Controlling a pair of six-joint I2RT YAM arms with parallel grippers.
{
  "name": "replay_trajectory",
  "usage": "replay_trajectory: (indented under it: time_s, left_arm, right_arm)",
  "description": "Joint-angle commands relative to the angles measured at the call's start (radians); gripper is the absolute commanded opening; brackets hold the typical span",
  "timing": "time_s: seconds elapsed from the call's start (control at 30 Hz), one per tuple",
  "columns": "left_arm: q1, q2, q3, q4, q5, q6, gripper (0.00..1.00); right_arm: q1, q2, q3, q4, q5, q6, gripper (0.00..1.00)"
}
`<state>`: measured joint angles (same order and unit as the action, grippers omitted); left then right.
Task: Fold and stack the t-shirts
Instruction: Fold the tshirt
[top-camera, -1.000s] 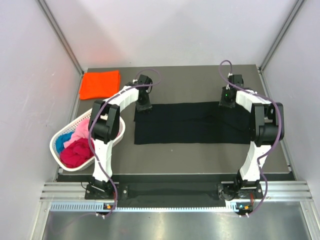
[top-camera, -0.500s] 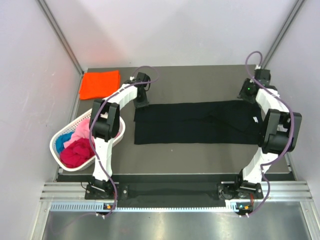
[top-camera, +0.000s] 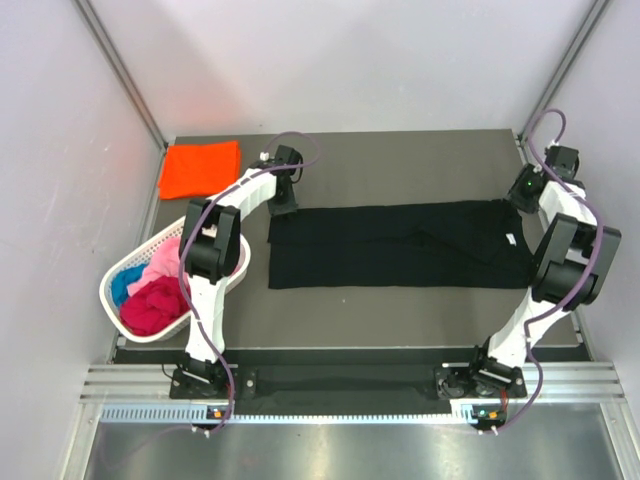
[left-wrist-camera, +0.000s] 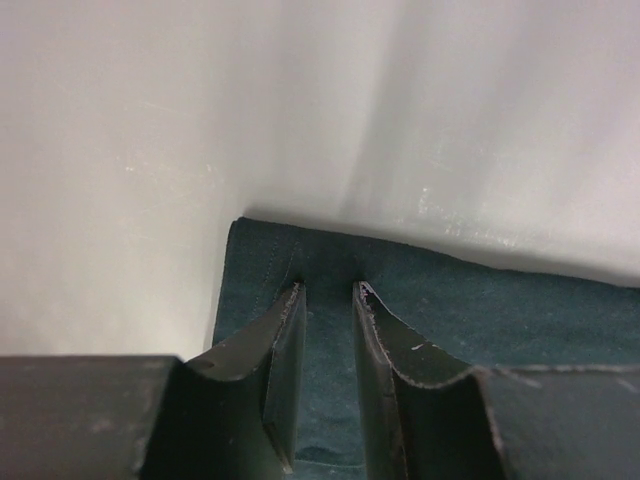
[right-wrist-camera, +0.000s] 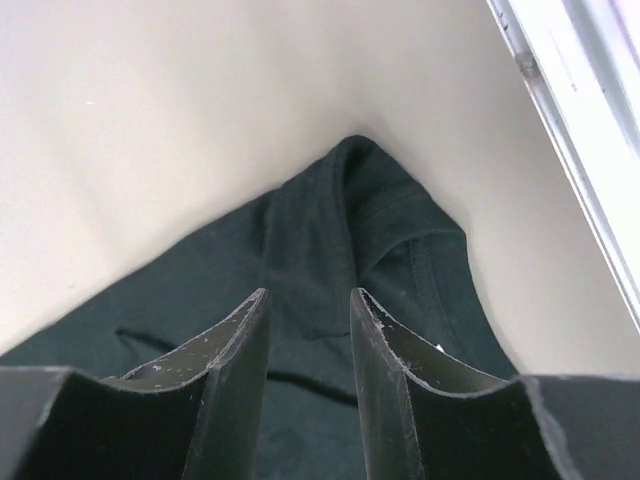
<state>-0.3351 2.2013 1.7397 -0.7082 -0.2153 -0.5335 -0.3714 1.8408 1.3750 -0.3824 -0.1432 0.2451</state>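
The black t-shirt (top-camera: 395, 245) lies spread flat across the middle of the table. My left gripper (top-camera: 283, 207) stands on its far left corner. In the left wrist view the fingers (left-wrist-camera: 285, 350) are a narrow gap apart with flat dark cloth (left-wrist-camera: 330, 370) showing between them. My right gripper (top-camera: 527, 192) is at the shirt's far right corner by the neck. Its fingers (right-wrist-camera: 245, 350) are apart over the cloth (right-wrist-camera: 310, 260), which peaks just ahead of them. A folded orange t-shirt (top-camera: 200, 168) lies at the far left. Pink, magenta and blue shirts (top-camera: 152, 292) fill the basket.
The white lattice basket (top-camera: 235, 282) sits at the table's left edge beside the left arm. The right gripper is close to the table's right rim (right-wrist-camera: 560, 120) and the enclosure's right wall post (top-camera: 560, 70).
My right gripper has moved right, from mid-shirt to the table's right edge, and the black shirt has stayed about where it was. The left gripper has stayed put.
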Motion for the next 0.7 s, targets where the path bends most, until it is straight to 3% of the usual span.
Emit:
replay_trajectory:
  time_s: [0.0,0.33,0.43,0.53,0.67]
  left_arm:
    - [0.011,0.023,-0.035,0.013,-0.085,-0.003,0.3]
    - [0.015,0.04,-0.025,0.007,-0.085,-0.01,0.29]
    - [0.015,0.044,-0.028,0.001,-0.104,-0.025,0.3]
    - [0.015,0.049,-0.038,-0.005,-0.116,-0.033,0.3]
    - [0.016,0.048,-0.049,-0.005,-0.131,-0.034,0.3]
  right_arm:
    - [-0.021,0.049,0.033,0.074,-0.047,-0.017,0.38]
    - [-0.081,0.158,0.053,0.197,-0.137,-0.013,0.35]
    - [-0.089,0.181,0.052,0.226,-0.179,-0.007,0.25]
    - [-0.1,0.184,0.036,0.253,-0.18,-0.003,0.0]
    - [-0.107,0.175,0.018,0.287,-0.167,0.008,0.0]
